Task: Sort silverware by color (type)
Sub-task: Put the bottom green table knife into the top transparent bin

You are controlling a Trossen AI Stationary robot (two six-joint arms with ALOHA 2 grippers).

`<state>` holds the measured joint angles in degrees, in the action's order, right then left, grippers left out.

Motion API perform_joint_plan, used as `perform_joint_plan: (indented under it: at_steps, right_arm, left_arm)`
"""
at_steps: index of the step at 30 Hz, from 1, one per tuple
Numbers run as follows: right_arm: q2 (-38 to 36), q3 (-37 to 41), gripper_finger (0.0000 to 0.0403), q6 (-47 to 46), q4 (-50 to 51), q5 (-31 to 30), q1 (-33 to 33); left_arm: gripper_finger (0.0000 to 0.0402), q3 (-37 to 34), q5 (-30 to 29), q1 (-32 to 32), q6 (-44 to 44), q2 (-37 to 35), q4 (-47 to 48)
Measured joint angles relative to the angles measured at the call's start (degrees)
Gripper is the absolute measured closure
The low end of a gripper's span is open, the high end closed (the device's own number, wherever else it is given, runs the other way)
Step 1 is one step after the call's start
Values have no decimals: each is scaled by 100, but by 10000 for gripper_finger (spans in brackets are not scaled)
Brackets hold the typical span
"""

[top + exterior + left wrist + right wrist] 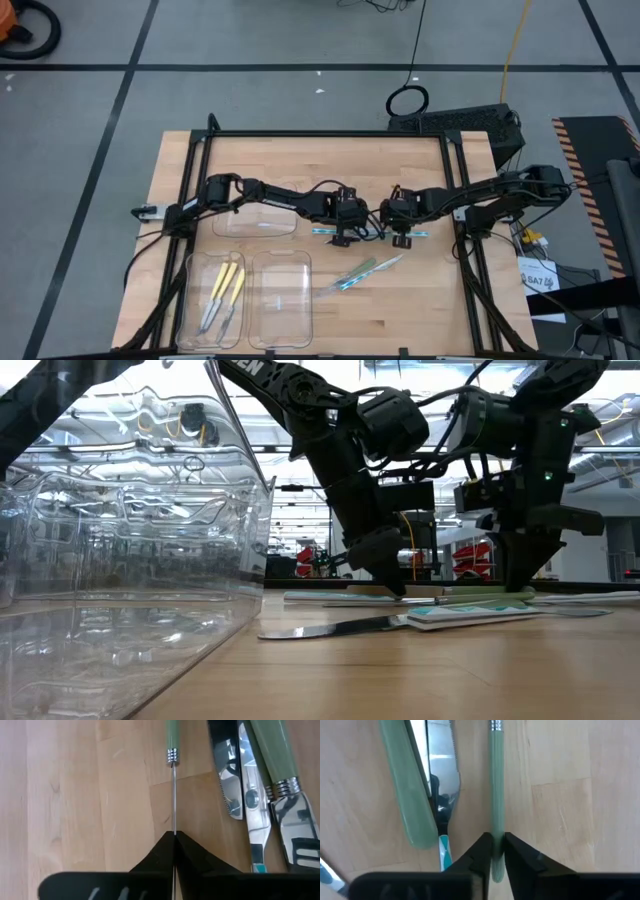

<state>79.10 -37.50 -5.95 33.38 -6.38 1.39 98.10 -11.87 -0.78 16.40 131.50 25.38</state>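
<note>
At the middle of the table my two grippers meet on one piece of silverware, a slim utensil with a pale green handle (172, 735) and a thin metal blade seen edge-on. My left gripper (345, 233) is shut on the metal end and my right gripper (402, 236) on the handle. More silverware with pale green handles (275, 750) lies flat on the wood right beside it. Yellow-handled pieces (222, 290) lie in a clear tray (190, 300) at the near left. My left gripper pinches the thin metal blade (174, 817) between its two fingertips, slanting down from the table's left. The blade stands on edge and runs straight on from the fingers toward the handle. Whether it is clear of the table, I cannot tell. My right gripper has the pale green handle (496, 815) between its two fingers (517, 852), close to the handle's free end, which shows behind the fingertips. The fingers point steeply down from above. The handle runs straight on away from them.
A second clear tray (280, 300) stands beside the one with yellow pieces, and a third (255, 222) lies farther back on the left. Loose green and blue utensils (362, 270) lie on the wood nearer the front edge. A dark frame (320, 135) borders the table.
</note>
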Motion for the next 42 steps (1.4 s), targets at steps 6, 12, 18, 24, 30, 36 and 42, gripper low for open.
perform_joint_plan:
  at_steps: [6, 12, 18, 24, 30, 36, 42]
  right_arm:
    - [-202, -96, 302, 3, 67, -239, -35]
    - [-103, -67, 273, 23, -139, -391, -35]
    - [229, 37, 291, 210, -423, -102, 48]
    - [146, 39, 379, 22, -239, -95, -3]
    - [-113, 70, 370, -326, -9, -68, -159]
    - [-502, 59, 379, -768, 307, 244, -457]
    - [-977, 59, 379, -1229, 283, 198, -964]
  left_arm:
    - [393, 4, 170, -56, -193, -7, 32]
    - [394, 4, 280, -82, -209, -9, 50]
    - [394, 4, 336, -85, -240, -9, 50]
    - [385, 9, 326, -81, -343, -9, 62]
    - [332, 628, -354, 21, -839, 13, 1092]
    - [293, 1566, -344, 284, -1693, 2, 2976]
    - [296, 1824, -676, 768, -1747, -60, 3485]
